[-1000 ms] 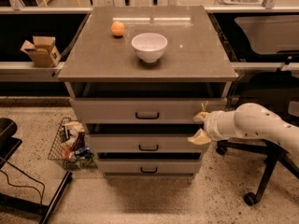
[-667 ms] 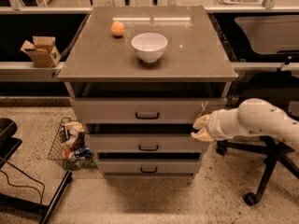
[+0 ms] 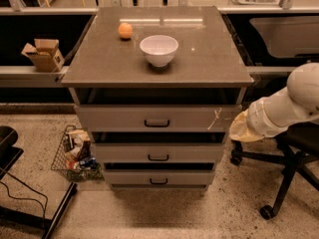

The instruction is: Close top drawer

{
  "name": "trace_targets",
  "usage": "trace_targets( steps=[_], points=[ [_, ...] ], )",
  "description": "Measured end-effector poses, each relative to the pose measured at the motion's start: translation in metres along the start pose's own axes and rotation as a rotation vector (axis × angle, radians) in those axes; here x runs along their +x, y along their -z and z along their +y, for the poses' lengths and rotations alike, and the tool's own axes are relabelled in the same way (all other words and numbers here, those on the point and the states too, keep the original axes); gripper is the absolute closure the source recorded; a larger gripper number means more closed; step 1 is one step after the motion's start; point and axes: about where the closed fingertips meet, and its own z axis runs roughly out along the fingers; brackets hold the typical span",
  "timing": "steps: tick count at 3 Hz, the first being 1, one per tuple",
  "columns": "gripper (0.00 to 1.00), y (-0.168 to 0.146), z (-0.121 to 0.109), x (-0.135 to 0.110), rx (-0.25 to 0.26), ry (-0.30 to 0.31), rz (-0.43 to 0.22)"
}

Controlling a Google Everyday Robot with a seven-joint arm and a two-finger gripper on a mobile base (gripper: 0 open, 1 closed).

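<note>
Grey and wide, the top drawer (image 3: 124,118) sits at the centre of the view. It is the highest of three fronts in the cabinet, with its dark handle (image 3: 157,123) in the middle and a white scratch (image 3: 217,118) toward its 3 o'clock end. A dark gap shows between its upper edge and the cabinet top (image 3: 209,59), so it stands pulled out and is not shut.

The change is in the arm, not the drawer. A second ago the gripper (image 3: 241,128) overlapped the drawer's right end, close by the scratch. Now it has drawn off toward 3 o'clock and hangs just beside that end, level with the front panel. Whether it touches the corner cannot be made out. The white arm (image 3: 289,106) has swung out the same way and reaches back to the 3 o'clock edge of the view. The gripper is clenched, and it appears to hold nothing.

The drawer front lies where it lay before, with the same gap above it. The pull-back has therefore closed nothing, and the whole push is still to do. It looks like a repositioning. The next move would need the gripper brought round to the face of the panel, near the handle, and pressed toward 12 o'clock. A shove at the far right end might skew the drawer.

On the top, a white bowl (image 3: 159,50) stands at 12 o'clock of the handle, and an orange (image 3: 125,30) lies at its 10 o'clock. Both are well clear of the drawer's path.
</note>
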Motion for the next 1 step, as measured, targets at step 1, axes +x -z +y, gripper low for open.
trace_targets(
  steps=[1],
  points=[
    [0.82,0.0720,0.0389,0.0195,-0.059,-0.048,0.094]
  ],
)
